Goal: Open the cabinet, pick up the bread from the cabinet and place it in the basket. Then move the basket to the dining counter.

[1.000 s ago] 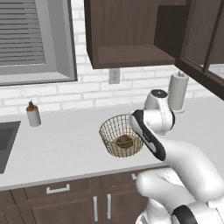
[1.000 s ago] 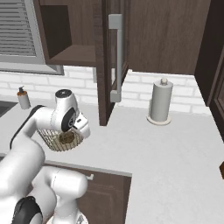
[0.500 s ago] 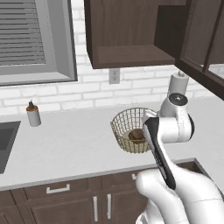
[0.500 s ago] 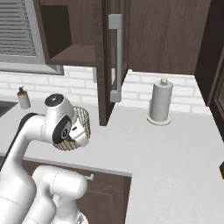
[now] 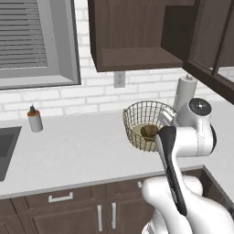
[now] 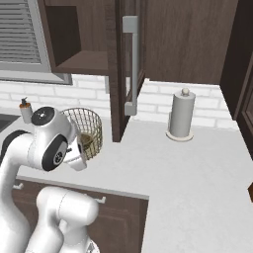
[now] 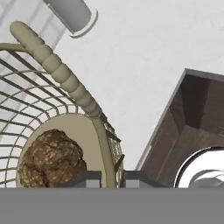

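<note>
Basket [image 5: 147, 124] w/ bread [image 7: 51, 159], lifted

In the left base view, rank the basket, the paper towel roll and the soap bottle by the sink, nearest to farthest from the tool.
1. basket: held at its rim by the tool.
2. paper towel roll: behind, by the wall.
3. soap bottle: far left, near the sink.

Open cabinet door [image 6: 129, 69] juts over the tabletop [image 6: 197, 173] mid-frame in right base view, just right of the basket [image 6: 89, 129], blocking passage there. Paper towel roll [image 6: 181, 115] stands further right by the wall. Lower right tabletop is free. Small bottle [image 5: 34, 119] far left, well apart.
</note>
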{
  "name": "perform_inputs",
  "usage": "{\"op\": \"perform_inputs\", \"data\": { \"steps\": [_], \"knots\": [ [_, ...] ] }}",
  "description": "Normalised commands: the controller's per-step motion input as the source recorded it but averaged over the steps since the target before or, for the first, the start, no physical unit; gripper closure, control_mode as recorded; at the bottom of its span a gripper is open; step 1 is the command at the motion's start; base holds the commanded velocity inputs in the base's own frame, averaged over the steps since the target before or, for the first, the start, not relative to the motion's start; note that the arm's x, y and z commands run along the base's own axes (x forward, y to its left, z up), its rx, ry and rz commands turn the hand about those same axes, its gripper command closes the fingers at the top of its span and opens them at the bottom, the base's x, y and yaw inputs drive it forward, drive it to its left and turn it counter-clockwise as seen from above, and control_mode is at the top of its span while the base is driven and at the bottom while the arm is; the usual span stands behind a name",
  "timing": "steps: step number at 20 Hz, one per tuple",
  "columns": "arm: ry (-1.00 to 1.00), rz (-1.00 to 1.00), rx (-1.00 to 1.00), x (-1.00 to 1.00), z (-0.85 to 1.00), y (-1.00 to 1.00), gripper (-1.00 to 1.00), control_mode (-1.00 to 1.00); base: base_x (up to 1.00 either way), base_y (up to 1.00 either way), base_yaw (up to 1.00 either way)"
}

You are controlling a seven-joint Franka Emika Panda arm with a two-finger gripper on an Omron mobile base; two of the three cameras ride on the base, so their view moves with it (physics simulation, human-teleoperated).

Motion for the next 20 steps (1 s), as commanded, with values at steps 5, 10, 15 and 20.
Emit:
{"op": "perform_inputs", "data": {
  "steps": [5,10,15,20],
  "knots": [
    [-0.03,-0.02,0.14,-0.61,0.09,0.0,1.0,1.0,-0.15,0.0,0.0],
    [0.0,0.0,0.0,0.0,0.0,0.0,1.0,1.0,-0.64,0.48,0.02],
    [0.0,0.0,0.0,0.0,0.0,0.0,1.0,1.0,-0.27,1.0,0.16],
    [0.0,0.0,0.0,0.0,0.0,0.0,1.0,1.0,0.0,0.89,0.6]
  ]
}}
